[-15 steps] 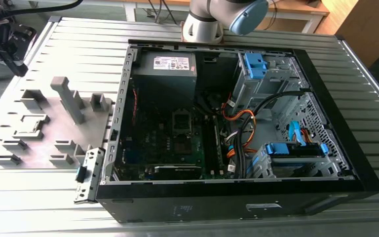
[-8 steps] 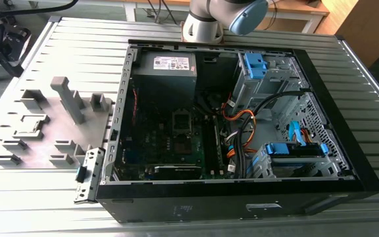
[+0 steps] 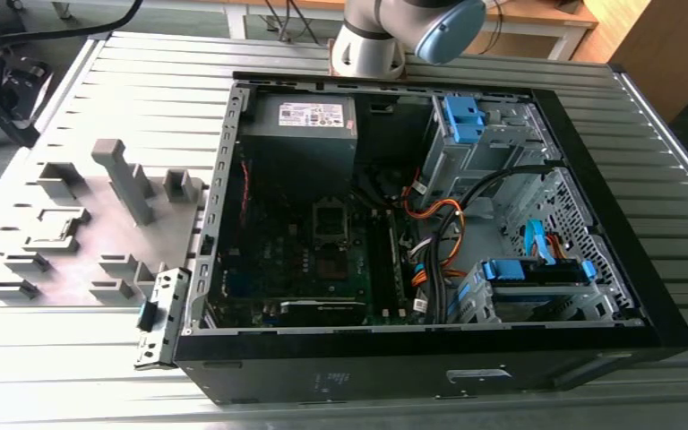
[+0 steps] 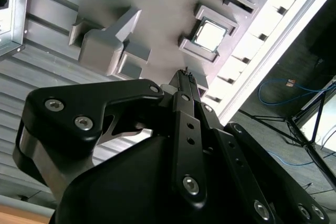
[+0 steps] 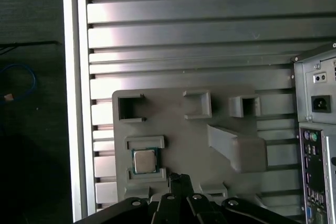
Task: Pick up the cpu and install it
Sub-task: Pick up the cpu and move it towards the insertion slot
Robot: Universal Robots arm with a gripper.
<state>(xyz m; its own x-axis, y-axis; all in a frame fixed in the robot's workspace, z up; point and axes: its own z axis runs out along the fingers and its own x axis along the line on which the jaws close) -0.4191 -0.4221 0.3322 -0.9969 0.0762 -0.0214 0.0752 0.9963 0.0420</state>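
Note:
The cpu (image 5: 144, 161) is a small square chip with a dull metallic face. It lies flat in a grey framed holder on the fixture plate (image 5: 173, 129), and the second wrist view also shows the cpu (image 4: 210, 34). My gripper (image 5: 180, 178) hangs well above the plate, a little to one side of the chip. Its black fingertips are together with nothing between them, as the gripper (image 4: 185, 73) also looks in the second wrist view. In the exterior view the open computer case (image 3: 440, 224) lies on its side, with the motherboard's socket (image 3: 330, 218) near its middle.
Blocky grey fixtures (image 3: 123, 179) rise from the plate at the exterior view's left. Inside the case are a power-supply box (image 3: 308, 116), orange and black cables (image 3: 434, 242) and blue drive brackets (image 3: 536, 269). The case's rear panel (image 5: 315, 129) borders the plate. The ribbed metal table (image 5: 210, 24) ends at an edge (image 5: 76, 103).

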